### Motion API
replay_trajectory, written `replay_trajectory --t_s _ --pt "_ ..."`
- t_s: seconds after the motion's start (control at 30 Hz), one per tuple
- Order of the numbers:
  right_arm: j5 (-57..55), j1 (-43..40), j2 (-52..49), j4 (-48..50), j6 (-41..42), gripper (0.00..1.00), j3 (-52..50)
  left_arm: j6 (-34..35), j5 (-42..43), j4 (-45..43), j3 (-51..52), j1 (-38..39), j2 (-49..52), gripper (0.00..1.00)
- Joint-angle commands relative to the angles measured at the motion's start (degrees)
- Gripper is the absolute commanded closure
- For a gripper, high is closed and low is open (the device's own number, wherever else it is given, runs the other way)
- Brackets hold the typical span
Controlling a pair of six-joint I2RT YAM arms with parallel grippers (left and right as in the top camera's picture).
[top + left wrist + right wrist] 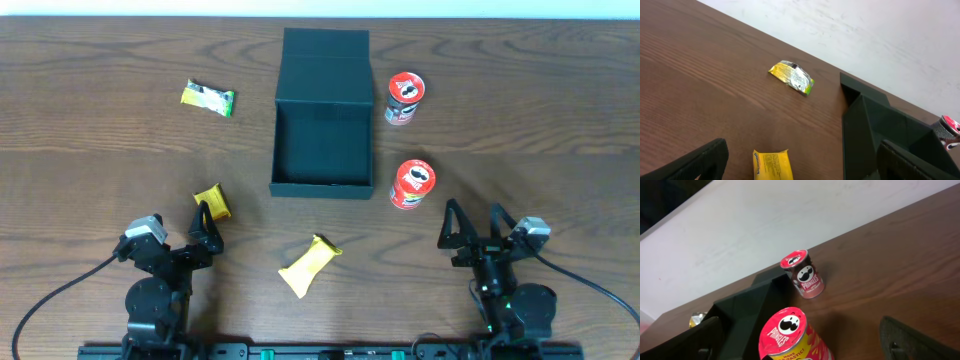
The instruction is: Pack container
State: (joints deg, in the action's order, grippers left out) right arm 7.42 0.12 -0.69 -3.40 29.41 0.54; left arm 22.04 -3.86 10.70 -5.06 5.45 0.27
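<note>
The container (322, 145), a dark teal-black square box, stands open and empty at the table's middle back, its lid (326, 55) folded away behind it. My left gripper (207, 228) is open at the front left, and a small yellow packet (771, 164) lies on the wood between its fingers (700, 160), untouched. At the front right my right gripper (472, 212) is open too, with a red snack can (790, 335) standing upright just ahead of it, a bit to the left. The box's wall (875, 125) shows in the left wrist view, and its corner (745, 305) in the right wrist view.
A second red can (404, 98) stands right of the box's lid. A yellow-green packet (207, 98) lies at the back left. A long yellow packet (309, 265) lies at the front middle, between the two arms.
</note>
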Motion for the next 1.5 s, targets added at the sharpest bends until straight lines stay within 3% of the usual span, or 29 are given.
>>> replay_trajectory --t_s 0.0,0.57,0.73,1.1,1.27,1.47 --pt "-0.57 -0.46 0.37 -0.11 0.55 0.01 -0.22 -1.27 -1.01 0.35 1.77 -0.17 -0.07 0.05" --pt "-5.55 -0.48 0.35 -0.63 0.52 0.01 -0.22 -1.22 -0.61 0.17 1.79 -0.17 -0.07 0.05" --pt "-5.68 -0.48 0.35 1.53 -2.34 0.01 -0.17 -4.22 -0.44 -7.50 0.31 -0.17 -0.07 0.04" --pt "-14.27 -0.46 0.24 5.16 -12.04 0.01 9.66 -19.82 -2.80 -5.03 -17.81 -0.17 4.52 0.05" --pt "-19.93 -0.46 -2.67 5.09 -18.91 0.01 19.67 -22.23 -2.78 -5.64 -28.61 -0.17 13.05 0.05" --pt "-20.13 -0.46 -16.39 0.55 -20.31 0.01 34.64 -23.39 -2.71 -1.22 -46.34 -0.17 29.11 0.05"
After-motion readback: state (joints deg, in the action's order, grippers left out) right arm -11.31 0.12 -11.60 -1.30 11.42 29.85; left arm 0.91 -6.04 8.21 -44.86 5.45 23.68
